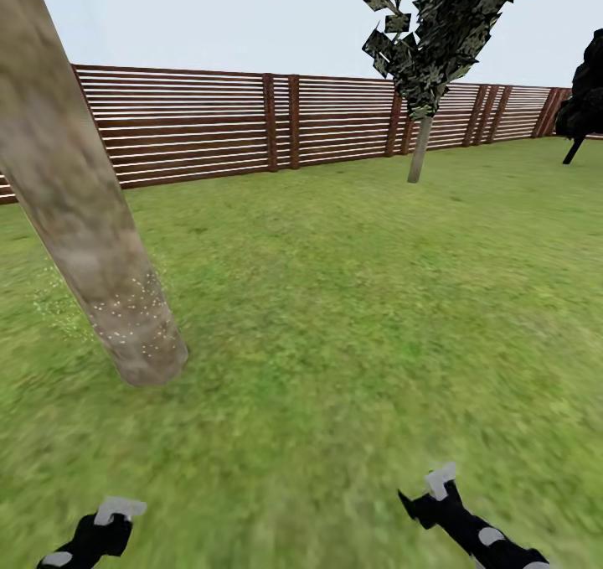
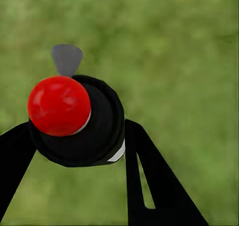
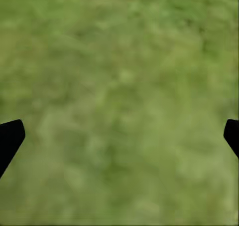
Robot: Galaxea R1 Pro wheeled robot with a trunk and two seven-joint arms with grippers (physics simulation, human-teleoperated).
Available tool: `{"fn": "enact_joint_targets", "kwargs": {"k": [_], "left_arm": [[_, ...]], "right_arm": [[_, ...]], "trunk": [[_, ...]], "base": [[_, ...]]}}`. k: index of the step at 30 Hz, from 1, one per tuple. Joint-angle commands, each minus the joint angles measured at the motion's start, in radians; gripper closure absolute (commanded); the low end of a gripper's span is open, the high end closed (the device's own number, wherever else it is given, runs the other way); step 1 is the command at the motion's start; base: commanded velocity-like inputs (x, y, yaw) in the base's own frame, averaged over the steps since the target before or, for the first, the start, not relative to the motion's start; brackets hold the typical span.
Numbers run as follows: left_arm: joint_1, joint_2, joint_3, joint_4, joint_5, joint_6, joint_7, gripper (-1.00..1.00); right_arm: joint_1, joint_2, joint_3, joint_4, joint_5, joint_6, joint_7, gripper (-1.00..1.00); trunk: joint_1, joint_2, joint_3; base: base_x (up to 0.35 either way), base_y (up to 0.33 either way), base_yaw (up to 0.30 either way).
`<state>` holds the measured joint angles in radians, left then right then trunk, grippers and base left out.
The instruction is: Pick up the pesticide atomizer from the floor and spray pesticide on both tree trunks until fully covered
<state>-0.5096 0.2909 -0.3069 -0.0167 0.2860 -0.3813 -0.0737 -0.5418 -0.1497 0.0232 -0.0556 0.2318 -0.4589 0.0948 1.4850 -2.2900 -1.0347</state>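
Observation:
The pesticide atomizer (image 2: 74,121), black with a round red cap and a grey nozzle tab, sits clamped between the fingers of my left gripper (image 2: 79,153) over the grass. That left gripper (image 1: 99,529) is low at the near left, short of the near tree trunk (image 1: 75,209). The trunk is thick, pale and leaning in the view, and pale pesticide specks (image 1: 134,309) dot its lower part. A second tree (image 1: 418,152) with grey-green leaves stands far off by the fence. My right gripper (image 1: 440,498) (image 3: 119,136) hangs open over bare grass.
Green lawn (image 1: 352,301) stretches between the near trunk and the far tree. A brown slatted fence (image 1: 209,121) closes the back. A black-leaved conifer (image 1: 584,95) stands at the far right.

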Motion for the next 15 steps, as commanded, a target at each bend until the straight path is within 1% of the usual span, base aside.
{"fn": "enact_joint_targets", "kwargs": {"k": [1,2,3,4,5,6,8,15], "left_arm": [[0.025,-0.008,-0.005,0.002,0.060,-0.063,0.058,1.00],[0.045,-0.022,-0.005,0.008,0.118,-0.099,0.097,1.00],[0.076,-0.034,-0.005,0.012,0.176,-0.127,0.123,1.00],[0.092,-0.039,-0.005,0.014,0.205,-0.138,0.132,1.00],[0.103,-0.043,-0.004,0.014,0.226,-0.144,0.137,1.00],[0.108,-0.044,-0.004,0.015,0.233,-0.146,0.139,1.00],[0.117,-0.044,-0.003,0.018,0.238,-0.146,0.141,1.00],[0.118,-0.047,-0.003,0.021,0.236,-0.145,0.141,1.00]], "right_arm": [[0.032,0.026,-0.004,0.007,-0.001,-0.005,-0.125,-1.00],[0.064,0.044,-0.006,0.010,-0.002,-0.038,-0.213,-1.00],[0.093,0.055,-0.007,0.012,-0.003,-0.118,-0.275,-1.00],[0.105,0.059,-0.007,0.014,-0.003,-0.163,-0.296,-1.00],[0.115,0.063,-0.008,0.015,-0.003,-0.192,-0.309,-1.00],[0.121,0.068,-0.008,0.016,-0.003,-0.202,-0.313,-1.00],[0.132,0.091,-0.008,0.023,-0.001,-0.212,-0.317,-1.00],[0.136,0.105,-0.007,0.027,0.003,-0.212,-0.314,-1.00]], "trunk": [[0.000,0.000,0.000],[0.000,0.000,0.000],[0.000,0.000,0.000],[0.000,0.000,0.000],[0.000,0.000,0.000],[0.000,0.000,0.000],[0.000,0.000,0.000],[0.000,0.000,0.000]], "base": [[0.000,0.000,0.000],[0.000,0.000,0.000],[0.000,0.000,0.000],[0.000,0.000,0.000],[0.000,0.000,0.000],[0.000,0.000,0.000],[0.000,0.000,0.000],[0.000,0.000,0.000]]}}
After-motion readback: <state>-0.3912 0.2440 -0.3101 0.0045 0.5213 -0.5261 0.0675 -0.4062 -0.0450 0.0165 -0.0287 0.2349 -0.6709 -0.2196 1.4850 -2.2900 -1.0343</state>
